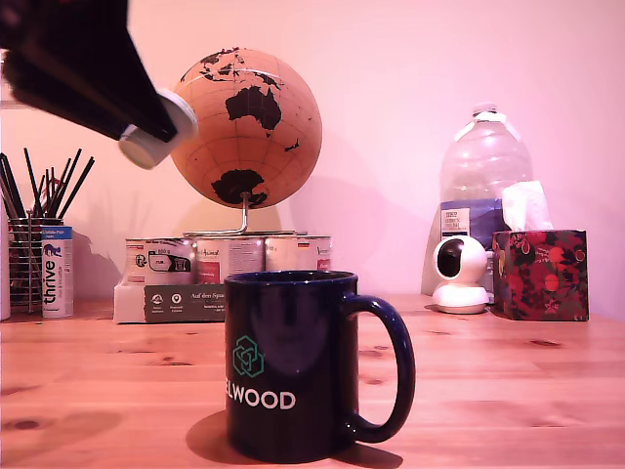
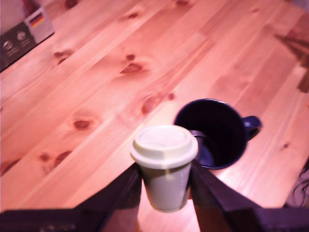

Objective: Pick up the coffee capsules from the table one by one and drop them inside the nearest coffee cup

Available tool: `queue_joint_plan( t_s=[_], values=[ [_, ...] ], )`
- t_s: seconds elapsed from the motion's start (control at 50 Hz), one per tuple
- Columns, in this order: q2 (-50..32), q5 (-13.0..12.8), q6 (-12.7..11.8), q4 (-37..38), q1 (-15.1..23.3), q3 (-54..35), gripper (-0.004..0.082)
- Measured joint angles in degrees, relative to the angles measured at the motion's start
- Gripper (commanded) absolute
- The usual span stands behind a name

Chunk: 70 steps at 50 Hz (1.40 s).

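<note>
Exterior view, from its left to its right. A wire holder of dark sticks [image 1: 39, 210] stands at the far left edge of the wooden table [image 1: 508, 381], with a white "thrive" tube [image 1: 57, 271] just beside it. High above them the black gripper [image 1: 146, 132] enters from the upper left corner, tilted downward, its jaws closed part-way on a coffee capsule [image 1: 158, 128]; the pale grey capsule is held well clear of the table, its flat rim toward the globe. Behind it a cork-coloured globe [image 1: 249, 127] with dark continents rests on a metal stand atop a row of labelled tin cans [image 1: 229, 259] and a dark box [image 1: 181, 303]. In the foreground, centre, the navy coffee cup [image 1: 293, 376] stands upright, handle toward the exterior view's right, white lettering "ELWOOD" and a teal hexagon logo facing the camera. Farther right stand a large clear water bottle [image 1: 485, 171], a small white round camera [image 1: 459, 274] and a floral tissue box [image 1: 540, 274].

Wrist view. The two dark fingers [image 2: 120, 193] grip the capsule [image 2: 164, 164] by its tapered sides, with its wide rim facing the camera. The open mouth of the cup [image 2: 212, 133] lies below and just beside the capsule. A corner of the dark box [image 2: 24, 34] shows at the picture's edge.
</note>
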Motion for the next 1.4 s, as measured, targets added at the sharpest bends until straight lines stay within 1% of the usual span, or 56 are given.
queue_joint_plan(
  t_s=[0.1,0.14,0.18,0.2,0.24,0.32,0.5,0.7,0.84,1.06,1.18,1.4],
  values=[
    [-0.76,0.74,-0.85,1.31,-0.81,-1.92,0.0231],
    [-0.70,0.85,-1.81,1.51,-1.31,-2.14,0.0231],
    [-0.59,0.96,-1.81,1.90,-1.86,-2.23,0.0231],
    [-0.59,1.03,-3.23,2.14,-2.14,-2.23,0.0231],
    [-0.55,1.07,-3.23,2.82,-2.58,-2.23,0.0231],
    [-0.11,1.20,-4.44,4.68,-3.52,-2.23,0.0231],
    [3.65,1.05,-4.79,5.35,-5.46,-2.21,0.0231],
    [8.37,-0.77,-4.81,5.90,-8.02,-2.01,0.0231],
    [11.72,-2.01,-4.79,5.38,-9.86,0.39,0.0231],
    [17.25,-5.42,-4.79,3.32,-12.81,6.82,0.0231],
    [20.28,-6.60,-4.76,1.68,-14.01,9.27,0.0230],
    [25.53,-9.68,-4.59,0.11,-15.30,11.58,0.0231]
  ],
)
